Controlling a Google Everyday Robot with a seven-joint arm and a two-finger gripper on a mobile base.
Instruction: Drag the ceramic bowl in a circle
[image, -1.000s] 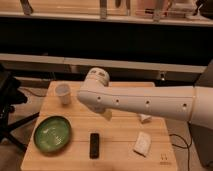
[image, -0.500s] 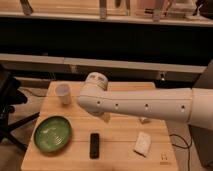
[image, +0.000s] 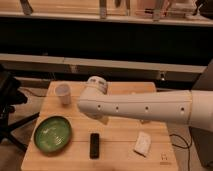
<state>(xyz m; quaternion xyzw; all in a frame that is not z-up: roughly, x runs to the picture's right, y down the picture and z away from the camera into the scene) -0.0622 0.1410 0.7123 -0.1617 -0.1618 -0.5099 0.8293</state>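
Observation:
The ceramic bowl (image: 52, 134), wide, shallow and glossy green with a darker rim, sits on the front left part of the wooden table (image: 120, 137). My white arm (image: 145, 106) reaches in from the right across the middle of the table. Its rounded elbow joint (image: 95, 86) is above and to the right of the bowl. The gripper is mostly hidden behind the arm and only a fingertip shows below it. Nothing touches the bowl.
A small white cup (image: 63, 93) stands at the table's back left. A black rectangular object (image: 94, 145) lies at the front middle, right of the bowl. A white crumpled packet (image: 142, 143) lies at the front right. A dark chair (image: 10, 107) stands left of the table.
The arm's elbow has sunk slightly toward the table. The bowl and the other objects have not moved.

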